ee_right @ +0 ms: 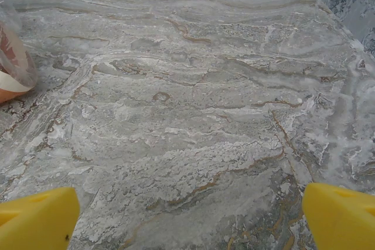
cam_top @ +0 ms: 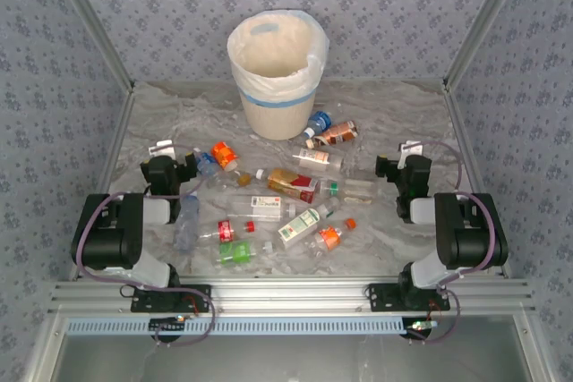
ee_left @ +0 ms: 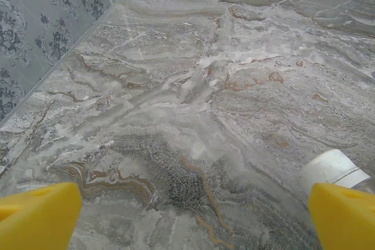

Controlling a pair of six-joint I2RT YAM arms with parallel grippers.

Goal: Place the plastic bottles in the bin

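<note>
Two arms folded back at the near edge of the marble-patterned table (cam_top: 394, 123). The left gripper (cam_top: 175, 151) has its jaws spread fully apart with nothing between them; in the left wrist view the left gripper (ee_left: 193, 215) has its yellow fingertips (ee_left: 38, 215) framing bare tabletop, and a white bottle cap (ee_left: 331, 171) lies just beside the right-hand tip, contact not discernible. The right gripper (cam_top: 407, 154) is likewise wide open and holds nothing; in the right wrist view the right gripper (ee_right: 190, 218) looks over bare marble, with an orange-labelled bottle (ee_right: 12, 62) well ahead at the left edge. The plastic bottles (cam_top: 291, 183) lie scattered on the table between the two arms. The bin (cam_top: 277, 114) stands upright at the far middle, beyond them
</note>
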